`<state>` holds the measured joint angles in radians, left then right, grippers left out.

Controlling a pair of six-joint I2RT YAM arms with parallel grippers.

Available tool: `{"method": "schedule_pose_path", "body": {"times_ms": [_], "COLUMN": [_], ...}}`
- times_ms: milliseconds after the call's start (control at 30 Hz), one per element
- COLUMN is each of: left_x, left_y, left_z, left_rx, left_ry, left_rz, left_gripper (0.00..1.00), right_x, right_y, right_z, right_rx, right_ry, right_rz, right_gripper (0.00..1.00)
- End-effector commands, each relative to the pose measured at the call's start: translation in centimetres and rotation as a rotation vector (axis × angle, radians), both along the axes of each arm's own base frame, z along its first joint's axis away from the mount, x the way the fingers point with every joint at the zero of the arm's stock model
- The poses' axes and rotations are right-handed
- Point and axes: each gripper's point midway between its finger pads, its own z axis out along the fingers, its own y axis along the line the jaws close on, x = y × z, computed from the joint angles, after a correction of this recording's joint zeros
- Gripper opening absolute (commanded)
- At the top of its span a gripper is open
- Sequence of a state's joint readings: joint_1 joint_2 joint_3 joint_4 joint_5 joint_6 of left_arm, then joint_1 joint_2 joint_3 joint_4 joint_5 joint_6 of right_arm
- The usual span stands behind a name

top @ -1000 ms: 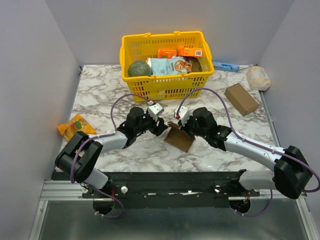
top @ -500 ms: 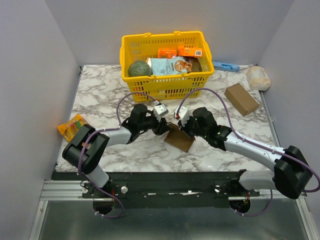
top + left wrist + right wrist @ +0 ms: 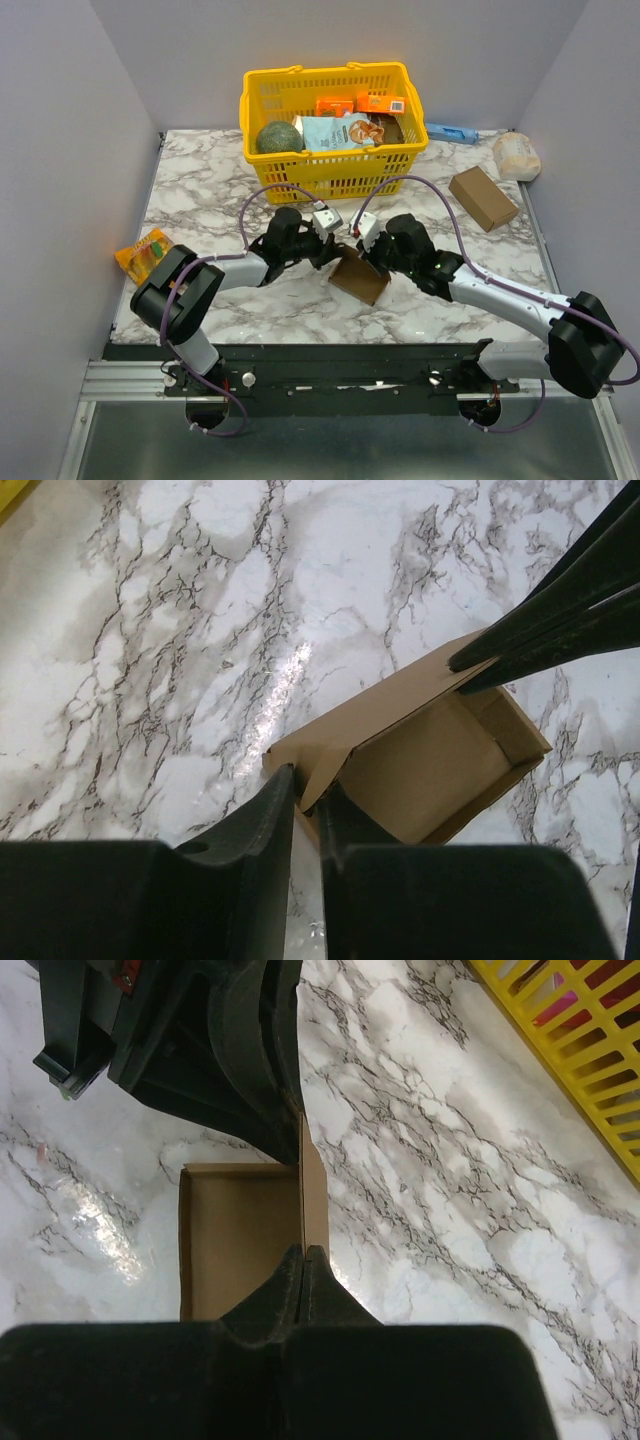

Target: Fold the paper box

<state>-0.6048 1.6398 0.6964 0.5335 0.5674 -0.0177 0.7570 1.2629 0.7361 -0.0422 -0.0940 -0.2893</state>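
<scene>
1. The paper box (image 3: pixel 358 276) sits open on the marble table (image 3: pixel 200 190), near the yellow basket's (image 3: pixel 340 172) front side.
2. My right claw (image 3: pixel 303 1257) is pinched tight on one upright side wall.
3. My left claw (image 3: pixel 307 785) clamps a flap at that wall's other end.

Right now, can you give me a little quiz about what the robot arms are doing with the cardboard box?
1. True or false: the paper box sits inside the yellow basket.
2. What does the right gripper pinch? A) a wall of the paper box B) the yellow basket's rim C) nothing at all
3. How many grippers hold the paper box?
Key: 1 false, it rests on the table in front of the basket. 2 A. 3 two: the left gripper pinches a flap too.
</scene>
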Motion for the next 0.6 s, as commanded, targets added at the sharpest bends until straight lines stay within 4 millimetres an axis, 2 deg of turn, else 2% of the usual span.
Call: {"method": "schedule_pose_path", "body": {"times_ms": [0, 133, 367, 500, 567], "left_x": [0.2, 0.4, -0.6, -1.3, -1.7], "left_y": [-0.8, -1.3, -1.7, -1.1, -1.1], "left_z": [0.0, 0.0, -1.5, -2.5, -2.4], "left_rx": [0.02, 0.036, 0.083, 0.087, 0.069], "left_ry": [0.032, 0.08, 0.161, 0.188, 0.2], "left_rz": [0.043, 0.108, 0.205, 0.247, 0.252], "left_gripper": [0.07, 0.0, 0.0, 0.0, 0.0], "right_x": [-0.5, -0.3, -0.1, 0.0, 0.1], "right_y": [-1.2, -1.4, -1.6, -1.7, -1.8], "right_z": [-1.7, -1.8, -1.6, -1.5, -1.5], "right_rx": [-0.047, -0.056, -0.053, -0.053, -0.053], "right_ry": [0.052, 0.043, 0.023, 0.019, 0.015], "right_rz": [-0.029, -0.045, -0.058, -0.064, -0.068], "right_gripper": [0.01, 0.01, 0.01, 0.01, 0.01]}}
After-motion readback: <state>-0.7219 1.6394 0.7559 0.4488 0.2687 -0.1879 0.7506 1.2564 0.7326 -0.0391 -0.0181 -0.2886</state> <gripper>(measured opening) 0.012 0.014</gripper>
